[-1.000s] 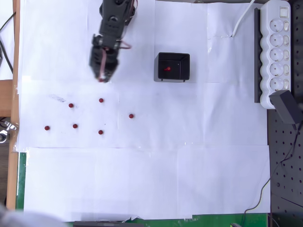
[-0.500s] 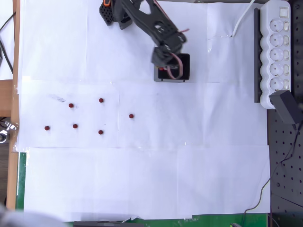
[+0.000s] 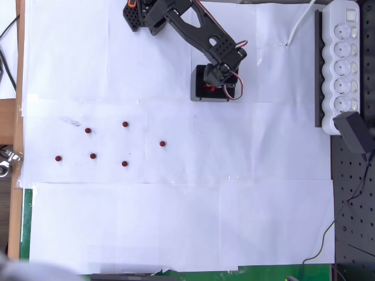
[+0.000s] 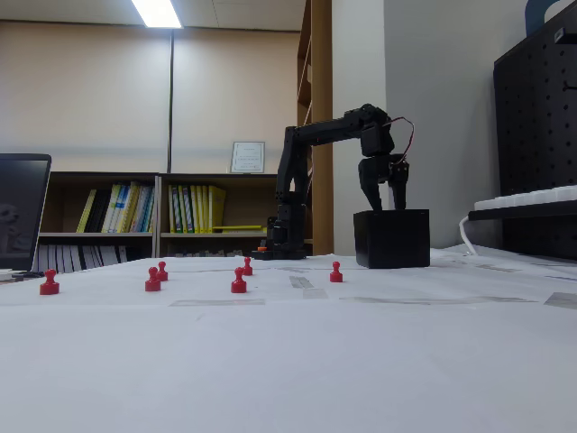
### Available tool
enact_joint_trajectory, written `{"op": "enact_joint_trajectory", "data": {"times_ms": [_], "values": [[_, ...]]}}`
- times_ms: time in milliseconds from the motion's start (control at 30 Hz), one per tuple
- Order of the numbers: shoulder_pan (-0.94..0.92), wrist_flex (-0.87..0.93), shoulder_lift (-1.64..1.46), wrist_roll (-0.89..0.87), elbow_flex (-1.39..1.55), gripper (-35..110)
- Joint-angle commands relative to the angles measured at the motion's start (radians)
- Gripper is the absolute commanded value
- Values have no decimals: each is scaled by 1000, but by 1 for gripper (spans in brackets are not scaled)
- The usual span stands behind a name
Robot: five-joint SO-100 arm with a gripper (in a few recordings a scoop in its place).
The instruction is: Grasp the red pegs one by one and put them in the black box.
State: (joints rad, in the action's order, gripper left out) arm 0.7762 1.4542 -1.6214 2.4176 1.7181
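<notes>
Six red pegs [image 3: 88, 130] lie on the paper; claw [image 4: 384, 194] spread above one black box [image 4: 391, 238].

White-papered table [image 3: 176, 222] bears red pegs [image 3: 125, 164], black box [image 4: 391, 239].

Six dark-red pegs [image 3: 88, 130] lie on plain white paper sheets [image 3: 176, 222] covering the table, and appear brighter red in the fixed view [image 4: 239, 283]. The box [image 3: 199, 93] at far centre is black with a spot of red showing inside, and the arm [image 3: 193, 32] with its gripper [image 3: 220, 79] is black, bearing an orange mark at its base and red-and-white wires. At the right stand a white power strip [image 3: 343, 61] and a black perforated board [image 3: 354, 199]; green shows along the near edge.
</notes>
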Motion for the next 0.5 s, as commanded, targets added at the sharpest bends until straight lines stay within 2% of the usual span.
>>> {"op": "enact_joint_trajectory", "data": {"times_ms": [0, 267, 467], "values": [[25, 34, 3, -2, 44, 20], [-63, 164, 149, -34, 255, 23], [-224, 109, 344, -152, 126, 23]]}}
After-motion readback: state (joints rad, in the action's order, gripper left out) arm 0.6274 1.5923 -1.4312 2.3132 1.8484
